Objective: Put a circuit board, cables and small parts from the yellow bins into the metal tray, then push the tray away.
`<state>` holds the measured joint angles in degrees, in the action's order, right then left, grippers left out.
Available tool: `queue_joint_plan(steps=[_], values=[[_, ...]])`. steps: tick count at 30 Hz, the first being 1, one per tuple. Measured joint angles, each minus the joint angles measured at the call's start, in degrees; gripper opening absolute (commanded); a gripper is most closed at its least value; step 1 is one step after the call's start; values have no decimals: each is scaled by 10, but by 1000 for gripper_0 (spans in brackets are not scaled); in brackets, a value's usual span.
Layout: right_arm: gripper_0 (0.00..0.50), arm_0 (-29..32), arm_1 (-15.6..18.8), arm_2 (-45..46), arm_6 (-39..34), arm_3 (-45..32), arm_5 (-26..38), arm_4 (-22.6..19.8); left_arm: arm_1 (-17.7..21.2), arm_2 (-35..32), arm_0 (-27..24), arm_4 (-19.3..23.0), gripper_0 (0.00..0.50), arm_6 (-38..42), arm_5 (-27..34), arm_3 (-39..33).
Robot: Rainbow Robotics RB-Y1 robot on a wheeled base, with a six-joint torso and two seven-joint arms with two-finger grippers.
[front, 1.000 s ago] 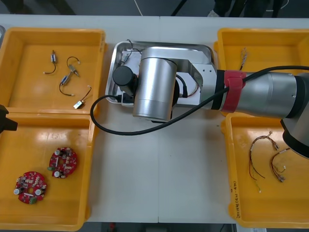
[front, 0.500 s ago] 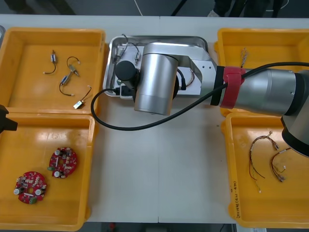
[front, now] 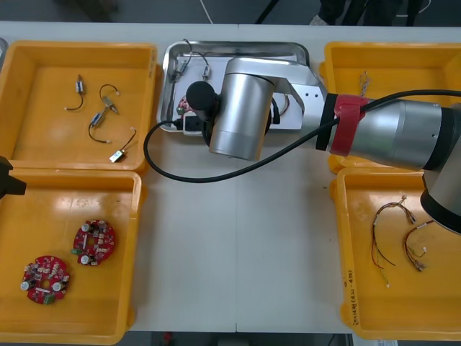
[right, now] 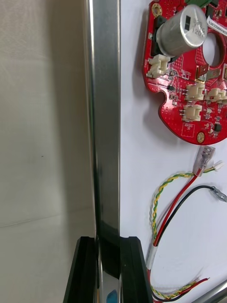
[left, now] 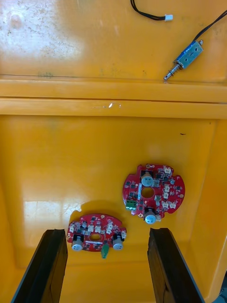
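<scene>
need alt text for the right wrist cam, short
The right tool is shut on the rim of the metal tray, which runs on between its two black fingers. On one side of the rim lies the tray's white inside, holding a round red circuit board and a red and yellow cable; on the other, the light table.

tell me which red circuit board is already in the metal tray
The circuit board lying on the metal tray's white inside, next to the red and yellow cable. The other two boards sit in the near left yellow bin.
</scene>
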<state>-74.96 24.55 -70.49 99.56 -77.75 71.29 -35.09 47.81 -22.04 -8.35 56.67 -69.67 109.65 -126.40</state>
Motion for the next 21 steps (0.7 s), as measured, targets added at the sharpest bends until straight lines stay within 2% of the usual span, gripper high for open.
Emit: queue_joint_plan(steps=[10,21], values=[[0,0,-3,0,7,36,-45,22,0,0,0,0,500,0,0,0],[0,0,-24,0,8,99,-84,42,0,0,0,0,500,0,0,0]])
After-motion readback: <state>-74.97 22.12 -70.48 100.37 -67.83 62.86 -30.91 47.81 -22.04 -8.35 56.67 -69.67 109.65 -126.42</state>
